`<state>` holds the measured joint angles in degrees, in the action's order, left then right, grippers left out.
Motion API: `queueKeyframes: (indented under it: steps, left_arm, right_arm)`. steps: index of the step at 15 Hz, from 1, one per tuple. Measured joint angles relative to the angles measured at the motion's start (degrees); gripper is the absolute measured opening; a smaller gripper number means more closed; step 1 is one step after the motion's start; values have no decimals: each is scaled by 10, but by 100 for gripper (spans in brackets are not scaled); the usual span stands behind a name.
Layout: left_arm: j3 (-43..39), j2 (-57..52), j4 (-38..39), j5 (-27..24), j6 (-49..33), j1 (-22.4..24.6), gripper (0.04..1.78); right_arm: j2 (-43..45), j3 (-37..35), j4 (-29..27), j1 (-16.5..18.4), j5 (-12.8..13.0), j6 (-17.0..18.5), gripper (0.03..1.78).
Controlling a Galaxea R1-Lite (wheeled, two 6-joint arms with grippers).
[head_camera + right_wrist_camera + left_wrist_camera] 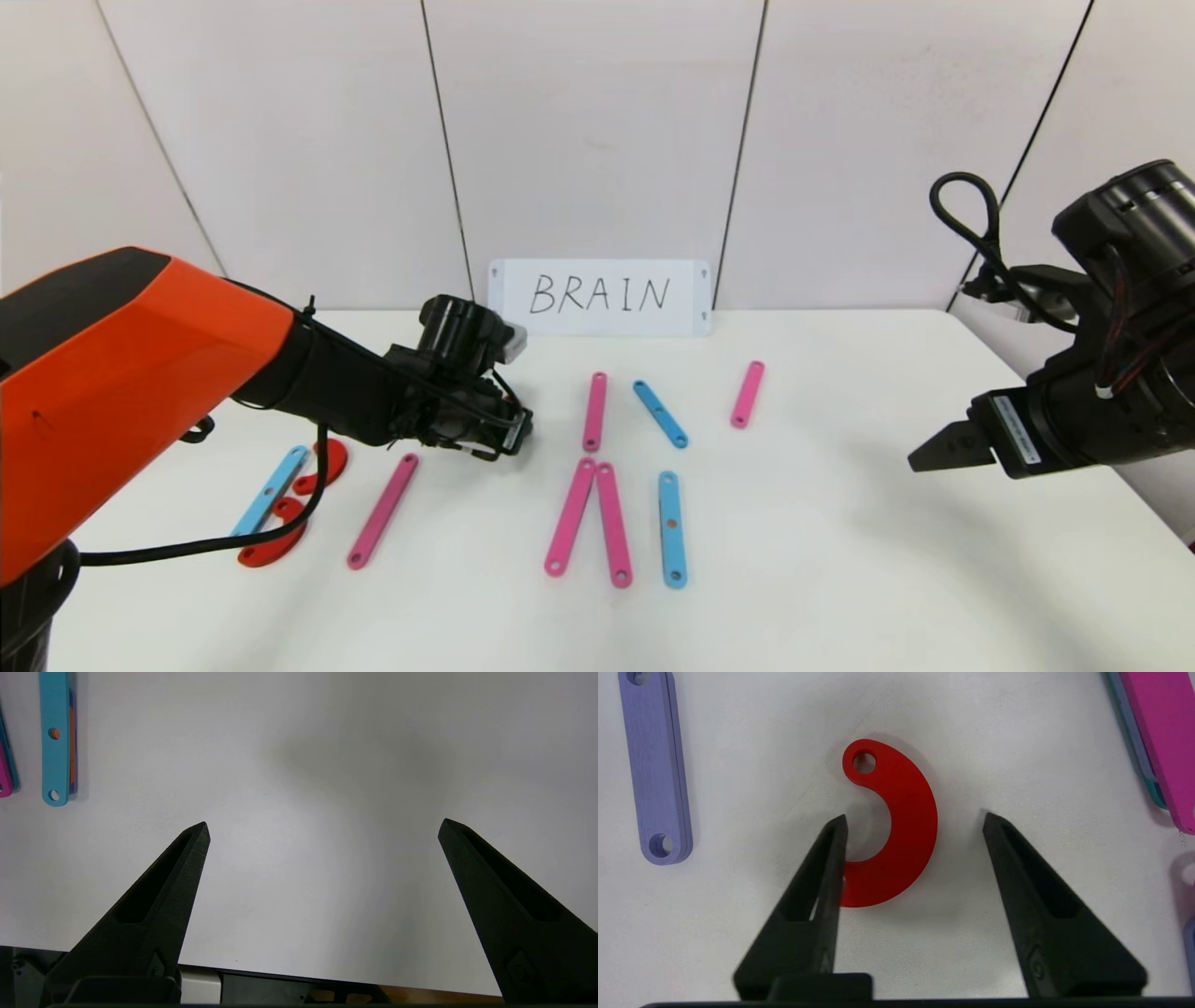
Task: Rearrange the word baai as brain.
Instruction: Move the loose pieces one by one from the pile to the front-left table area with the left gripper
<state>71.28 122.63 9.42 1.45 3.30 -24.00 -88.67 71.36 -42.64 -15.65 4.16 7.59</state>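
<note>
The left gripper [914, 819] is down at the table [840, 560], its jaws parted around a red curve [901, 826]: one fingertip [836, 833] sits in the hollow of the curve, touching or just short of its inner edge, and the other stands a little clear of the outer edge, so the piece lies flat between them, not clamped. In the head view this gripper [509, 439] is in front of the white card [599, 297] reading BRAIN, and the arm hides the curve. Beside the left gripper to one side lies a purple strip [656, 770]; to the other side a pink strip [1164, 742] lies over a teal one, only partly in view. Nearer the robot than the gripper a long pink strip [383, 511] lies slanted, and farther to the left a light-blue strip [271, 490] lies with two more red curves [322, 467] touching it. To the right of the gripper three short strips are spread apart, pink [595, 412], blue [660, 413] and pink [748, 394], and below them two long pink strips [590, 513] meet at their far ends in a narrow wedge, with a blue strip [672, 528] just beside them. The right gripper [920, 457] hangs above the table's right side, well apart from every piece, its jaws wide open with nothing between them. No containers are on the table.
</note>
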Motion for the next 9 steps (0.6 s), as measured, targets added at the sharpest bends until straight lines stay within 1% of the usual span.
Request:
queueKeyframes:
  steps: [2, 3, 4, 9]
  left_arm:
    - [0, 0, 0, 0, 0, 0, 52]
    - [0, 0, 0, 0, 0, 0, 39]
    - [0, 0, 0, 0, -1, 0, 31]
    - [8, 0, -6, 3, -6, -1, 29]
  right_arm:
    - [0, 0, 0, 0, 0, 0, 171]
    - [0, 0, 0, 0, 0, 0, 171]
    - [0, 0, 0, 0, 0, 0, 171]
    - [-1, 0, 0, 0, 0, 0, 171]
